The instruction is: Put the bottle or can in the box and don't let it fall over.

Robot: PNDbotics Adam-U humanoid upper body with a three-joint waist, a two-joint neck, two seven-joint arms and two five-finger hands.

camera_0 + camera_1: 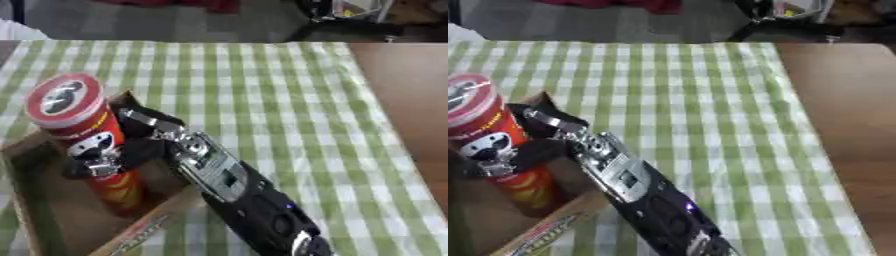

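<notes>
A tall red snack can (pixel 83 127) with a red-rimmed lid stands upright inside an open cardboard box (pixel 52 220) at the left. My right hand (pixel 153 145) reaches in from the lower right, over the box's right wall. Its black thumb wraps round the front of the can at mid height, and the fingers lie behind it. The can's base looks set on the box floor, though the hand hides part of it. My left hand shows in neither view.
The box sits on a green and white checked cloth (pixel 280 100) that covers most of the table. Bare brown tabletop (pixel 411 100) runs along the right side. Dark floor and some clutter lie beyond the far edge.
</notes>
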